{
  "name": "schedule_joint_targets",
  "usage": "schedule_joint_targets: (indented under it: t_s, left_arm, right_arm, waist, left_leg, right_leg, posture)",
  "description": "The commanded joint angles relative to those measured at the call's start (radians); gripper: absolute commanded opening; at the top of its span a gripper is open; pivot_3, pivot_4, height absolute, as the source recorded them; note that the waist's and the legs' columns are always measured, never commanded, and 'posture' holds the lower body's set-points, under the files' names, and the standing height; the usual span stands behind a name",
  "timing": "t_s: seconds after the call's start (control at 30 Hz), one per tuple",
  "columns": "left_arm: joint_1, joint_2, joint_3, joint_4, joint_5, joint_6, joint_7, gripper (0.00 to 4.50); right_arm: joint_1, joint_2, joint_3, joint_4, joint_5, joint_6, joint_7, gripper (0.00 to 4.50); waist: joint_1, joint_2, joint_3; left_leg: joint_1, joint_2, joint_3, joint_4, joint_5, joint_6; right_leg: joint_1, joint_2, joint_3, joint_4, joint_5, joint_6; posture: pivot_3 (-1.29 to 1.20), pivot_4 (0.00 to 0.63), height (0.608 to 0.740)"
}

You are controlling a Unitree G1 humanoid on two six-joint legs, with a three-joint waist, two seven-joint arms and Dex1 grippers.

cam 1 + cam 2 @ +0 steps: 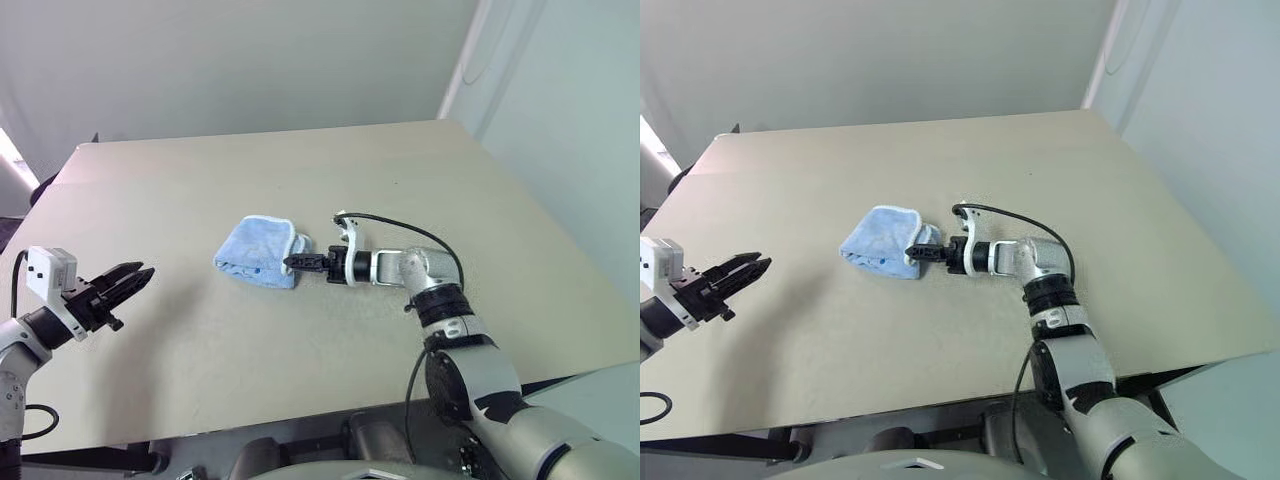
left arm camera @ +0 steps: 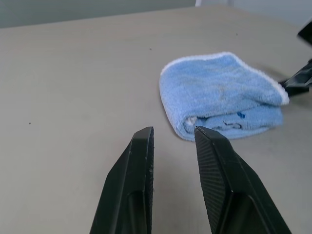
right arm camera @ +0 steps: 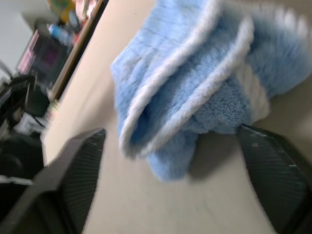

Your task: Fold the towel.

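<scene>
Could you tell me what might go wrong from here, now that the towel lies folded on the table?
1. The right gripper is open with its fingers wide on either side of the towel's white-edged layers. Pulling back carelessly could snag an edge and drag the fold open.
2. The layers look loose and uneven in the right wrist view, so the fold might spring apart by itself.
3. The left gripper hangs apart from the towel, so nothing pins it to the table.

Before you, a small light blue terry-cloth towel, fluffy-piled with white stitched edging, lies on a smooth, matt beige table. Your right gripper and left gripper show black, finely ribbed, matt plastic-looking fingers.
</scene>
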Motion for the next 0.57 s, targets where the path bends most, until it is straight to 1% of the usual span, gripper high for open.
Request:
schedule_joint_targets:
  t_s: [0.03, 0.13, 0.17, 0.2, 0.23, 0.3, 0.37, 0.47, 0.57]
  left_arm:
    - [0.01, 0.012, 0.007, -0.012, 0.004, -0.018, -0.015, 1.43]
    - [0.033, 0.006, -0.001, -0.017, 0.018, -0.032, -0.019, 1.43]
    - [0.042, 0.0, -0.004, -0.022, 0.02, -0.032, -0.018, 1.43]
    - [0.051, -0.003, -0.009, -0.022, 0.022, -0.031, -0.022, 1.43]
    - [0.065, -0.008, -0.016, -0.031, 0.023, -0.03, -0.025, 1.43]
    - [0.108, -0.02, -0.036, -0.053, 0.032, -0.026, -0.027, 1.43]
    - [0.154, -0.028, -0.048, -0.08, 0.034, -0.027, -0.031, 1.43]
    - [0.246, -0.046, -0.052, -0.144, 0.036, -0.047, -0.043, 1.43]
    - [0.302, -0.042, -0.076, -0.175, 0.079, -0.083, -0.051, 1.43]
  right_arm:
    - [0.074, -0.104, 0.05, -0.267, 0.032, -0.081, 0.139, 4.35]
    - [0.173, -0.174, 0.03, -0.437, 0.059, -0.209, 0.219, 4.35]
    - [0.213, -0.184, 0.02, -0.459, 0.03, -0.324, 0.222, 4.35]
    - [0.246, -0.209, 0.036, -0.469, -0.008, -0.419, 0.243, 4.35]
    - [0.273, -0.245, 0.063, -0.466, -0.033, -0.479, 0.292, 4.35]
    - [0.308, -0.307, 0.104, -0.439, -0.064, -0.534, 0.357, 4.35]
    - [0.32, -0.341, 0.111, -0.41, -0.043, -0.519, 0.404, 4.35]
    - [0.335, -0.372, 0.107, -0.346, -0.055, -0.582, 0.456, 4.35]
    - [0.317, -0.379, 0.114, -0.272, -0.083, -0.637, 0.475, 4.35]
  waist:
    - [0.006, 0.0, 0.0]
    - [0.017, 0.0, 0.0]
    - [0.02, 0.0, 0.0]
    - [0.021, -0.001, 0.0]
    - [0.022, 0.0, 0.0]
    - [0.023, 0.0, 0.0]
    - [0.021, -0.001, 0.0]
    - [0.021, -0.001, 0.0]
    - [0.023, -0.001, 0.001]
  left_leg:
    - [0.0, 0.0, 0.0, 0.0, 0.0, 0.0]
    - [0.0, -0.001, 0.0, 0.0, 0.0, 0.0]
    - [0.001, -0.001, 0.0, 0.0, 0.0, 0.0]
    - [0.001, -0.001, 0.0, 0.0, 0.0, 0.0]
    - [0.002, -0.001, 0.0, 0.0, 0.0, 0.0]
    - [0.004, -0.001, 0.001, 0.001, 0.0, 0.0]
    - [0.007, -0.001, 0.002, 0.002, 0.0, 0.0]
    - [0.01, -0.001, 0.002, 0.003, 0.0, 0.0]
    - [0.017, -0.001, 0.002, 0.002, 0.0, 0.0]
  right_leg:
    - [0.0, 0.0, 0.0, 0.0, 0.0, 0.0]
    - [0.0, 0.0, 0.0, 0.001, -0.001, 0.002]
    - [0.0, 0.0, 0.0, 0.001, -0.002, 0.002]
    - [0.0, 0.001, 0.0, 0.002, -0.002, 0.002]
    - [0.001, 0.001, 0.0, 0.002, -0.002, 0.002]
    - [0.004, 0.001, -0.001, 0.002, -0.002, 0.002]
    - [0.007, 0.0, 0.0, 0.001, -0.002, 0.002]
    - [0.009, 0.0, 0.001, 0.001, -0.002, 0.002]
    - [0.016, 0.001, 0.001, 0.001, -0.005, 0.0]
  posture:
    - [0.0, 0.0, 0.74]
    - [0.0, 0.0, 0.74]
    - [0.0, 0.0, 0.74]
    - [0.0, 0.0, 0.74]
    - [0.0, 0.0, 0.74]
    - [0.0, 0.0, 0.74]
    - [0.0, 0.0, 0.74]
    - [0.0, 0.0, 0.74]
    - [0.0, 0.0, 0.74]
